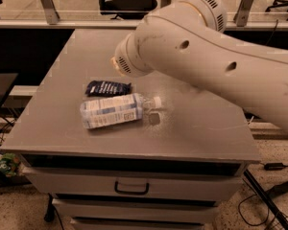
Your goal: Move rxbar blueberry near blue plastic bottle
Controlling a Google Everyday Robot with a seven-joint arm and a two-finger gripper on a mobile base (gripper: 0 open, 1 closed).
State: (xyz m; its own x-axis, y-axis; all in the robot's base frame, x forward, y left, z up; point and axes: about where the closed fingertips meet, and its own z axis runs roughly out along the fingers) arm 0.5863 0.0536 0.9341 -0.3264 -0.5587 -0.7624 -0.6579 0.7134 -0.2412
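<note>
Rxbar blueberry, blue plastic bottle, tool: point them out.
rxbar blueberry [108, 87]: camera view, middle of the wrapper.
blue plastic bottle [110, 111]: camera view, on its label.
tool: not in view, likely behind the arm [206, 56].

Work surface: grey cabinet top [201, 128], matte, w/ two drawers below at the front; the upper drawer [86, 185] carries a black handle [131, 188] at centre, and my gripper is in sight at the end of my arm, partly open. Rear area: horizontal rail [48, 25] w/ slanted metal posts [46, 4] just behind the cabinet, black office chair [127, 0] beyond it, 2nd chair [284, 5] at far right. Floor level: speckled floor [19, 214], green item [7, 163] at lower left, black cables [274, 166] and a black stand leg [261, 195] at lower right.
</note>
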